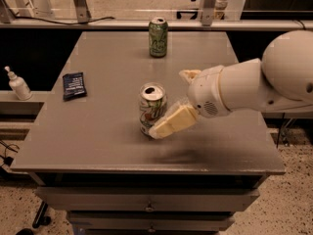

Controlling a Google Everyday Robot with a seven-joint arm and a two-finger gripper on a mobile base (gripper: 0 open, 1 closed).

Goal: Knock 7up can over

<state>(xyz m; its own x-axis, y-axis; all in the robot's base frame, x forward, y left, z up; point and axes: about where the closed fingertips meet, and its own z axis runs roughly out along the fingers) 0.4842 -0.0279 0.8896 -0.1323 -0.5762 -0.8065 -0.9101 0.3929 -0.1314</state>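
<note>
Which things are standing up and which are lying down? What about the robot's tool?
7up can: standing upright.
green can: standing upright, far edge.
dark packet: lying flat.
white bottle: upright, left of the table.
tool: open, one finger at the 7up can's lower right.

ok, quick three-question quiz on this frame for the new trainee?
1. True or false: the 7up can lies on its side.
2. Where is the green can? A) upright near the far edge of the table B) on the floor C) touching the 7up can
3. From which side of the picture does the gripper come at the 7up can?

Key:
1. False, it stands upright.
2. A.
3. From the right. The gripper is open, low at the can's right side, with one finger across its lower front.
</note>
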